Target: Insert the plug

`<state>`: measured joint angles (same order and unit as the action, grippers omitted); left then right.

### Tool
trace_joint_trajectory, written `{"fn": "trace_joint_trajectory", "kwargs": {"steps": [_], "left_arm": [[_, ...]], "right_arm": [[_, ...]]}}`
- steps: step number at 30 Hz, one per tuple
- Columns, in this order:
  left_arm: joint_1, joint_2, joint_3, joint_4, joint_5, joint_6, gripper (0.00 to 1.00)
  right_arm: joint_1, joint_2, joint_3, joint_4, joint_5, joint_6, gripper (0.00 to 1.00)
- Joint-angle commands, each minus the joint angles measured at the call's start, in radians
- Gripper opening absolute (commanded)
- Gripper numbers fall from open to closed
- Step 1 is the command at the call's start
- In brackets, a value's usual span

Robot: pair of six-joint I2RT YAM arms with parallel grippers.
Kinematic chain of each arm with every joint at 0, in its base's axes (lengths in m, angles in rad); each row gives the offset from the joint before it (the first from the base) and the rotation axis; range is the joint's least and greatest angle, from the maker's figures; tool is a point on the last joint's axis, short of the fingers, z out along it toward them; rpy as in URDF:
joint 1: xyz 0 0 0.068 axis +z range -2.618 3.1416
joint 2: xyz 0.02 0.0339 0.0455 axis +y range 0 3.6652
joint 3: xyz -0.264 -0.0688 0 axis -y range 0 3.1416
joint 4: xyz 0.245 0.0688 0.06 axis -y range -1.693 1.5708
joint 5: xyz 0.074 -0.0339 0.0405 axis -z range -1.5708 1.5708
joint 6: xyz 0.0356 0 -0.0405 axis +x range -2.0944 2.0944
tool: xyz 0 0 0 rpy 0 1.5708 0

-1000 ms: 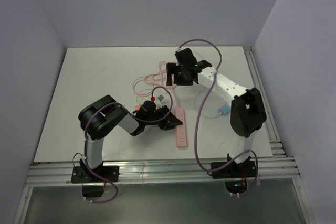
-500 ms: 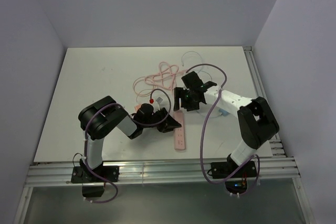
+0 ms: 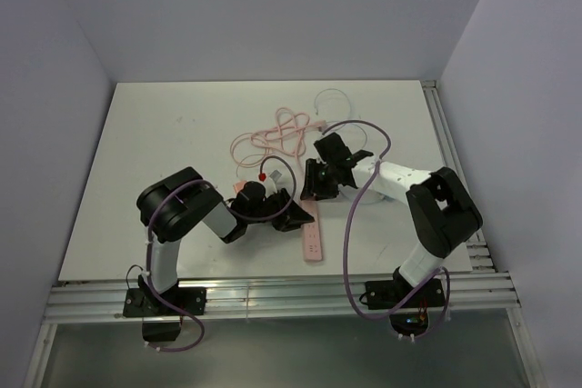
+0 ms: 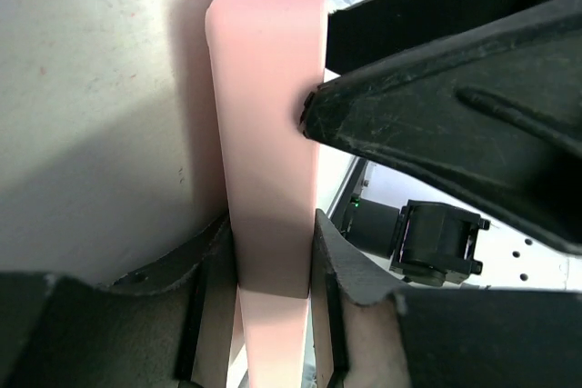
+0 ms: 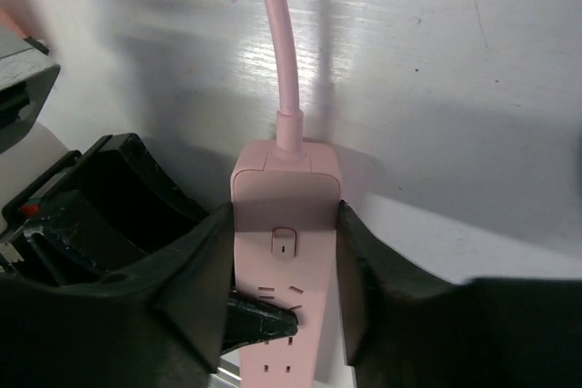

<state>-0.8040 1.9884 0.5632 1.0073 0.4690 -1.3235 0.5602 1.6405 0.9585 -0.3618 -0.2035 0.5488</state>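
Arms (image 3: 186, 206) bend low, left gripper (image 4: 273, 252) and right gripper (image 5: 284, 261) clamping power strip (image 3: 314, 241).

White-and-black left arm (image 3: 162, 256) and right arm (image 3: 393, 175), looping purple cables (image 3: 348, 233), matte black wedge-shaped fingers (image 5: 195, 293).

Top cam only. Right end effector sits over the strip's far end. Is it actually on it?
Observer: Yes. In the right wrist view, the right end effector has its fingers against both sides of the strip, just below the cord.
Operator: Left side?
Observer: In the left wrist view, the left end effector straddles the strip with both fingers touching its sides.
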Motion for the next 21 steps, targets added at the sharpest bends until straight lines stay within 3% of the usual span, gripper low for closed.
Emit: {"fn": "trace_joint_trajectory", "kwargs": {"steps": [1,3,4,7,8,10,12,17,21], "left_arm": [[-0.037,0.037,-0.057,-0.329,-0.053,0.081,0.01],[-0.043,0.021,-0.045,-0.348,-0.067,0.098,0.04],[-0.046,0.02,-0.042,-0.354,-0.066,0.102,0.05],[-0.046,0.004,-0.045,-0.368,-0.081,0.101,0.26],[-0.047,-0.006,-0.051,-0.38,-0.09,0.099,0.42],[-0.05,-0.052,-0.088,-0.38,-0.125,0.092,0.6],[-0.054,-0.139,-0.144,-0.394,-0.159,0.081,0.68],[-0.106,-0.458,-0.238,-0.623,-0.4,0.069,0.71],[-0.202,-0.893,-0.275,-0.956,-0.645,-0.037,0.69]], "right_arm": [[0.024,0.025,-0.021,0.04,0.019,0.022,0.38],[0.027,0.035,-0.029,0.05,0.019,0.022,0.27],[0.027,0.039,-0.029,0.049,0.021,0.022,0.13],[0.038,0.056,-0.009,0.02,0.094,0.014,0.0],[0.041,0.065,0.0,-0.005,0.111,0.011,0.0],[0.052,0.076,0.031,-0.055,0.192,0.002,0.0],[0.078,0.087,0.064,-0.086,0.248,-0.007,0.0],[0.132,0.13,0.121,-0.164,0.371,0.0,0.0],[0.193,0.218,0.178,-0.239,0.496,0.036,0.0]]}}
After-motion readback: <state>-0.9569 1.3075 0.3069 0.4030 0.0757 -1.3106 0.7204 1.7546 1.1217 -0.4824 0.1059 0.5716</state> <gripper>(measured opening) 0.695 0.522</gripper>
